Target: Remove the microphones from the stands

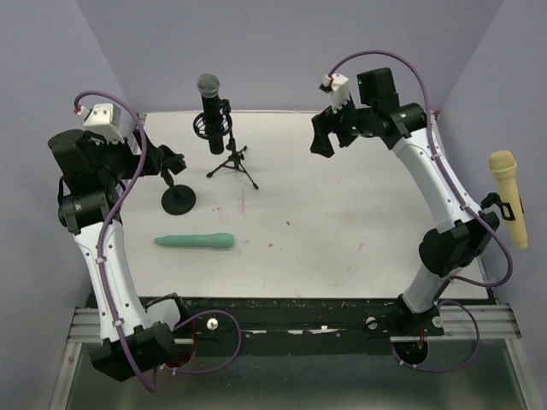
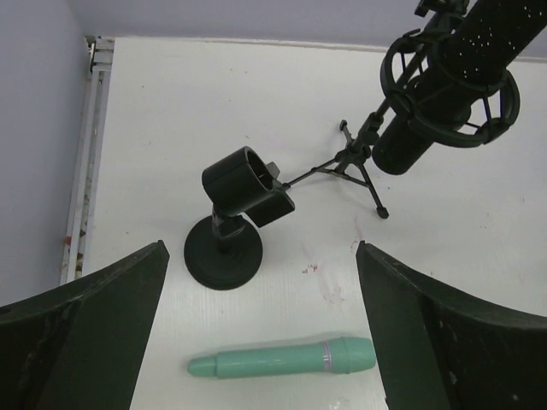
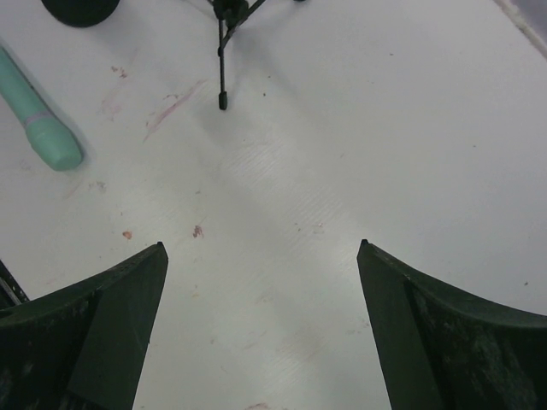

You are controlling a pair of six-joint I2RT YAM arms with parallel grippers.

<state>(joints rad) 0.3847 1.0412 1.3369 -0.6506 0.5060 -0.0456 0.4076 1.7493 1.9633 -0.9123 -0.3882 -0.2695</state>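
Observation:
A black microphone (image 1: 209, 109) with a grey mesh head stands upright in a shock mount on a small black tripod stand (image 1: 232, 162) at the back of the table; it also shows in the left wrist view (image 2: 457, 73). My left gripper (image 1: 171, 162) is open and empty, left of the tripod and above a round-base stand (image 1: 178, 199). In the left wrist view the gripper (image 2: 261, 248) hangs over that stand (image 2: 224, 252), whose clip (image 2: 246, 184) is empty. My right gripper (image 1: 323, 137) is open and empty, raised to the right of the tripod, over bare table (image 3: 261, 243).
A teal microphone (image 1: 195, 242) lies flat on the table in front of the round-base stand, also in the left wrist view (image 2: 282, 356) and right wrist view (image 3: 38, 120). A yellow microphone (image 1: 508, 196) sits in a holder beyond the table's right edge.

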